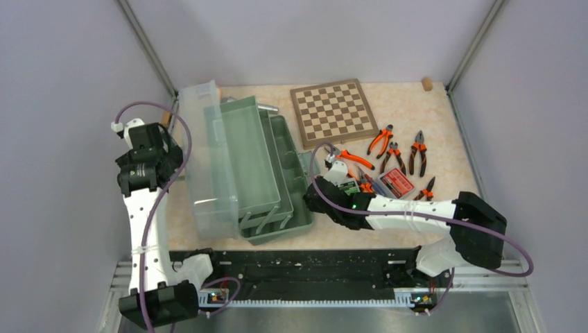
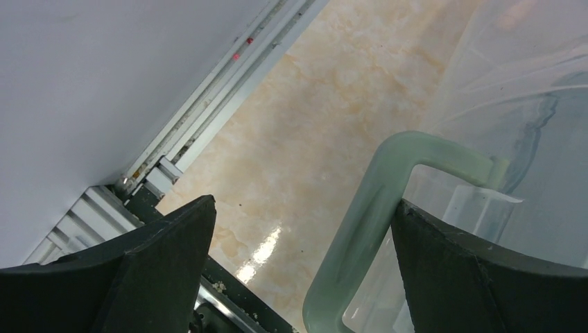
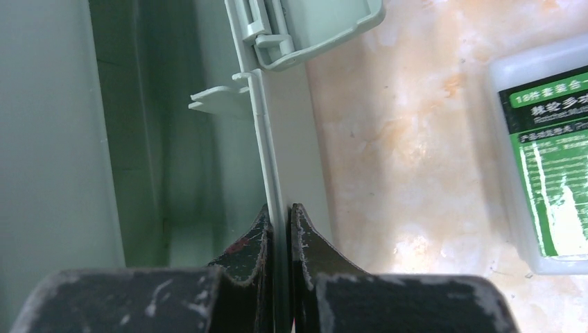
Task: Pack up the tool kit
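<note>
At the far left the left claw [image 2: 303, 202] stands spread to its widest and holds nothing. The pale green handle [image 2: 366, 218] of the translucent lid [image 1: 208, 163] lies between its fingers, close to the right one. The lid looks thin and likely to flex, so the stiff handle seems the sound place to grip. The open sage-green toolbox [image 1: 295, 177] sits mid-table; it is probably light and apt to slide on the glossy table [image 1: 430, 118]. The right claw [image 3: 279, 211] is pinched tight on the toolbox's thin side wall. Further right a green bit case [image 3: 555, 159], a red case [image 1: 396, 182] and orange-handled pliers [image 1: 417, 152] lie unpacked. The pliers look heavy and are best taken across the handles.
</note>
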Motion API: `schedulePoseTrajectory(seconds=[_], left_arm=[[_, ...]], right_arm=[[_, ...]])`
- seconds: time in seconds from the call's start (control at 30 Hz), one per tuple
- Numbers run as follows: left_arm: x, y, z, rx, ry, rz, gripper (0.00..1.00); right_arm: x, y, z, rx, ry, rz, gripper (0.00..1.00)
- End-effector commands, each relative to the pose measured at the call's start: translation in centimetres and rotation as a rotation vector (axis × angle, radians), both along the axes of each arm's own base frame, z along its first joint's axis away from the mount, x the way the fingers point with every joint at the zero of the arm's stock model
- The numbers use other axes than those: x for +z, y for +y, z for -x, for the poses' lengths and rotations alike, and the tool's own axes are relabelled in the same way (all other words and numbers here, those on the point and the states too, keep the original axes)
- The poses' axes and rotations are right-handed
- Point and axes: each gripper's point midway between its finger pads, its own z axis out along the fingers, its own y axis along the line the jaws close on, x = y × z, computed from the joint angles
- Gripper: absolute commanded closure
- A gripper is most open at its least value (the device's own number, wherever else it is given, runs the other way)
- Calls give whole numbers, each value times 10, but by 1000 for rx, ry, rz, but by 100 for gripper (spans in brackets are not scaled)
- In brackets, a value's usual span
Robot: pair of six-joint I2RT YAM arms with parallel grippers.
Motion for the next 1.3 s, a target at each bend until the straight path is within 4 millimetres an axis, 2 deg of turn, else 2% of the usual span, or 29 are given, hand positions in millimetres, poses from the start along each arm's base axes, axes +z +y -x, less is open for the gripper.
schedulePoseTrajectory(seconds=[0.0,0.07,0.13,0.23,0.43,0.57,0.67,0.8,0.93,1.13,1.27], left_arm=[[101,70,33,353,-222,-264,1],[114,74,41,387,-243,-285,2],[113,72,41,389,-266,-261,2],[89,51,24,300,-334,-124,1],[21,-14,-24,49,-431,243,1],[-2,-39,-48,-52,-457,392,2],[-14,-47,-64,-100,-439,455,2],[-12,-56,-83,-167,-450,526,1],[8,-63,-91,-220,-511,637,1],[40,-85,-88,-341,-598,764,2],[44,-88,-80,-370,-596,759,1]], right_arm=[[43,-16,-26,-193,-79,-165,100],[43,-17,-26,-195,-79,-168,100],[43,-17,-25,-197,-79,-174,100],[41,-16,-25,-197,-77,-187,100],[36,-14,-23,-191,-70,-212,100],[29,-23,-23,-225,-70,-216,100],[27,-30,-22,-258,-70,-235,100],[24,-38,-21,-288,-66,-258,100],[23,-38,-18,-284,-57,-269,100],[25,-24,-18,-247,-42,-306,100],[24,-19,-17,-230,-34,-306,100]])
